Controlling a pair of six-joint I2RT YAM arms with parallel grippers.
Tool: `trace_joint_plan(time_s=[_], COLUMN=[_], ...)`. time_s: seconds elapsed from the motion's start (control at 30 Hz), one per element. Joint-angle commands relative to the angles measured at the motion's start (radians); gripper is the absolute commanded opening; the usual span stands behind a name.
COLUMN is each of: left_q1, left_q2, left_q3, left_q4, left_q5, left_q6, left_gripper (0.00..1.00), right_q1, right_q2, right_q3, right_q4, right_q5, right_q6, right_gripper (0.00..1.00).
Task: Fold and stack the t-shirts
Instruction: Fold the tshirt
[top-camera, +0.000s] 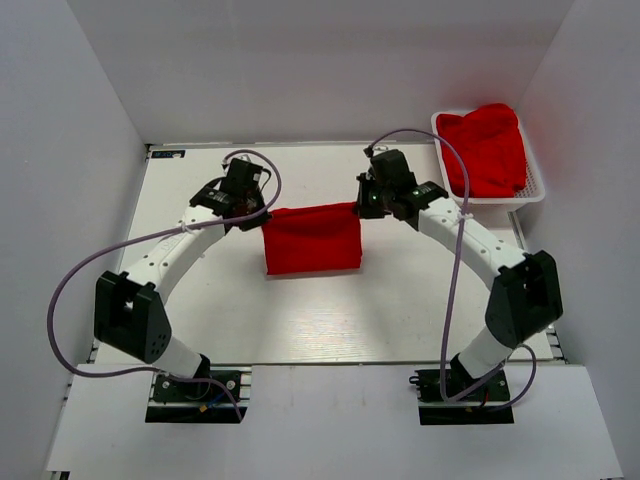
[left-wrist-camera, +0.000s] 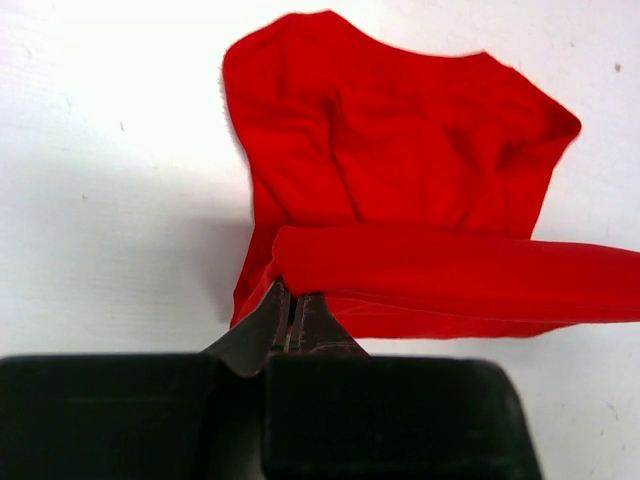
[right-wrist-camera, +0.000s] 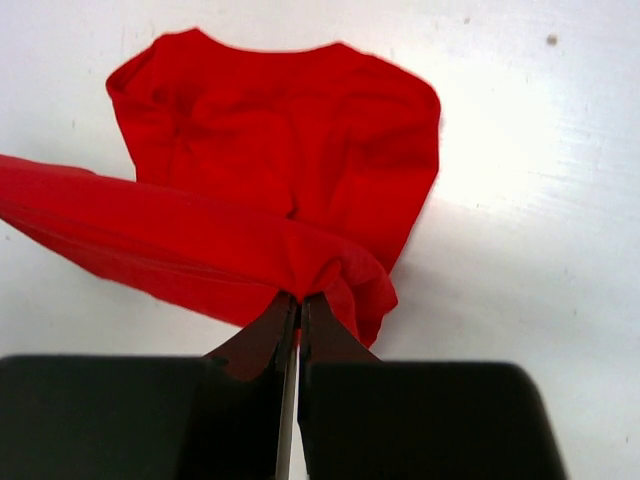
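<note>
Over the white table (top-camera: 400, 320), holding 1 red t-shirt (top-camera: 312, 245) taut at mid-surface, left gripper (top-camera: 263, 213) and right gripper (top-camera: 360, 208) each clamped on a raised corner; risks a slipped corner or skewed fold under uneven pull.

T-shirt (top-camera: 312, 240) on table (top-camera: 330, 320) between left hand (top-camera: 262, 213), right hand (top-camera: 360, 208); basket (top-camera: 500, 201) far right.

Top view: you cannot see the fingertips of the left gripper (top-camera: 262, 212) or the right gripper (top-camera: 362, 208). The wrist housings cover them, along with the pinched corners of the t-shirt (top-camera: 312, 240).
Left wrist view: the shirt's folded band is cut off at the right edge. In the right wrist view it is cut off at the left edge.
Upper right of the top view: you cannot count the shirts in the red heap (top-camera: 490, 150) in the basket (top-camera: 500, 200).
</note>
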Motion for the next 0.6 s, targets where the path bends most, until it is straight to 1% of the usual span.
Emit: trace_joint_plan(time_s=[0.0,0.07,0.13,0.3,0.57], left_q1=[0.03,0.041,0.051,0.082,0.11], left_q2=[0.032,0.055,0.087,0.162,0.305], left_q3=[0.059,0.087,0.099,0.131,0.196], left_q4=[-0.025,-0.025,-0.025,0.015,0.057], left_q5=[-0.105,-0.115,-0.125,-0.106,-0.097], left_q6=[0.001,0.001,0.001,0.011,0.03], left_gripper=[0.0,0.0,0.0,0.0,0.0], right_q1=[-0.042,-0.044,-0.073,-0.101,-0.141], right_q2=[0.048,0.082,0.131,0.232,0.344], right_q3=[0.09,0.116,0.151,0.211,0.285], right_q4=[0.001,0.001,0.001,0.001,0.037], right_q5=[0.011,-0.001,-0.027,-0.095,-0.13], right_q6=[-0.046,-0.053,-0.058,-0.07,-0.052], right_gripper=[0.0,0.0,0.0,0.0,0.0])
